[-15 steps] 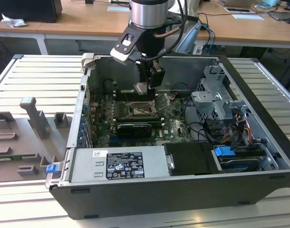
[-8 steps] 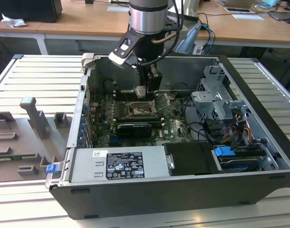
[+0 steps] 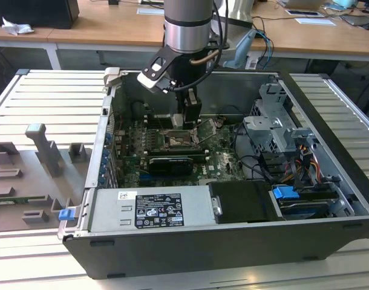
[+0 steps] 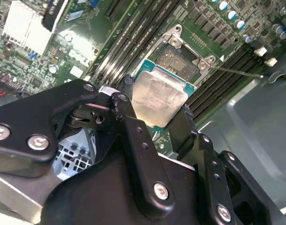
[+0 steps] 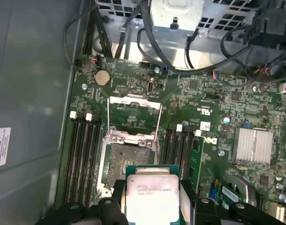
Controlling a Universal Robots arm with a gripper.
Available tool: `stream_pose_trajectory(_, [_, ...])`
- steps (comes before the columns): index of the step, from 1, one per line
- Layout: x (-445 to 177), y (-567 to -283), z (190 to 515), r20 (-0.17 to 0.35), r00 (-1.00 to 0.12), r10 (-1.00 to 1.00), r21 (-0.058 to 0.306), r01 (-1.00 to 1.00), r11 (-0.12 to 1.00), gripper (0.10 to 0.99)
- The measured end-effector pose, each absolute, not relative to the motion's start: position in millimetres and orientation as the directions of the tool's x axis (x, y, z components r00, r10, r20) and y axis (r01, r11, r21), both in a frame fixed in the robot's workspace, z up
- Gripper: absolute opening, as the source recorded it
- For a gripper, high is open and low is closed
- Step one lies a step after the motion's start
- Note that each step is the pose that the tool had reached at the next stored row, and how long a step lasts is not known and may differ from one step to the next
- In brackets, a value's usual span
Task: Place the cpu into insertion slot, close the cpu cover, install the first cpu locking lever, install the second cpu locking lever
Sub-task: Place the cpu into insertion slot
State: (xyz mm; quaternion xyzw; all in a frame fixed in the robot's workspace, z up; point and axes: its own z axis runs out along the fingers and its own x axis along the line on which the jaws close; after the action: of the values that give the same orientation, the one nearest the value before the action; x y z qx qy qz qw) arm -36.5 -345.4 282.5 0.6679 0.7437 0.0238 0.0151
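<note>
A black-and-white printed label [image 3: 158, 209] lies on the silver-grey metal power-supply box [image 3: 199, 199] along the open black computer case's [image 3: 233, 257] front edge, its print too small to read. In the first wrist view, faint print crosses the pale silvery square cpu [image 5: 152, 194], and a white sticker [image 5: 1, 146] sits on the grey case wall [image 5: 35, 70]. Neither is legible.

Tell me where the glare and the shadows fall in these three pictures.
Second wrist view: the cpu shows a soft sheen, and the heatsink is washed out white. First wrist view: bright glare on the cpu and the bare metal at the top, the insertion slot dark. Exterior view: the case interior lies in shade under the arm.
</note>
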Motion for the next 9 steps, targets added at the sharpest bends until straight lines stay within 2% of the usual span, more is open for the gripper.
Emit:
stream_pose_trajectory(3, [-35.7, -345.5, 278.1, 0.009, -0.054, 0.999, 0.055, 0.997, 0.053, 0.541])
stream_pose_trajectory(9, [-34.7, -334.2, 268.2, 0.009, -0.045, 0.999, 0.055, 0.997, 0.044, 0.541])
